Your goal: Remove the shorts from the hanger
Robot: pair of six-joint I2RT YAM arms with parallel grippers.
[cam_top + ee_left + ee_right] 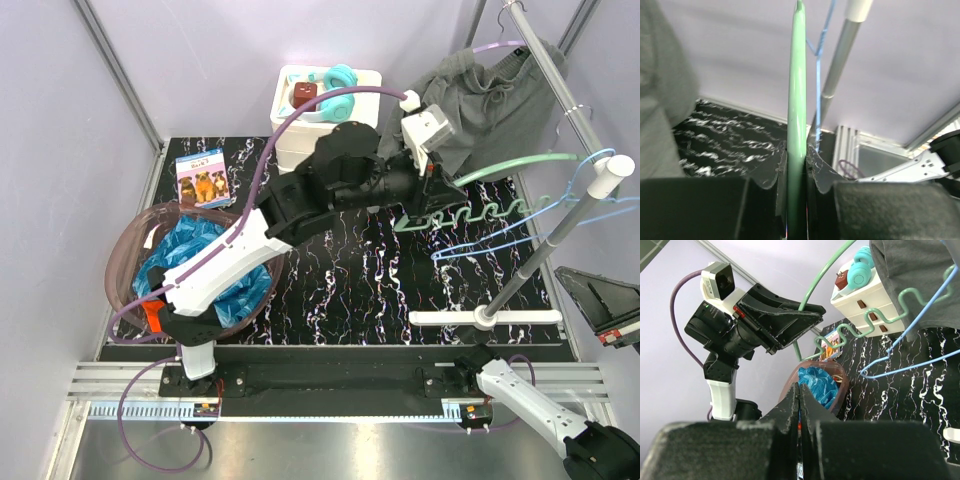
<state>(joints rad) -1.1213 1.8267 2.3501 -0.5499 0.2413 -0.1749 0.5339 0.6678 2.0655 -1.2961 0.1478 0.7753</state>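
My left gripper [432, 188] is shut on the bare green hanger [470, 213], which runs up between the jaws in the left wrist view [796, 125]. The dark grey shorts [480, 95] hang from the rack rail at the back right and show at the left edge of the left wrist view [660, 100]. The blue mottled shorts [205, 265] lie in the pinkish basket [120, 262], with the orange shorts [152, 316] at its near edge. My right gripper [565, 277] is shut and empty at the right edge, and its wrist view [799, 390] looks toward the basket.
A bare blue hanger [520, 238] hangs beside the green one on the rail. The rack's pole and white foot [485, 318] stand at the front right. A white drawer box with teal headphones [330, 85] is at the back. A dog-picture booklet [203, 178] lies at the left.
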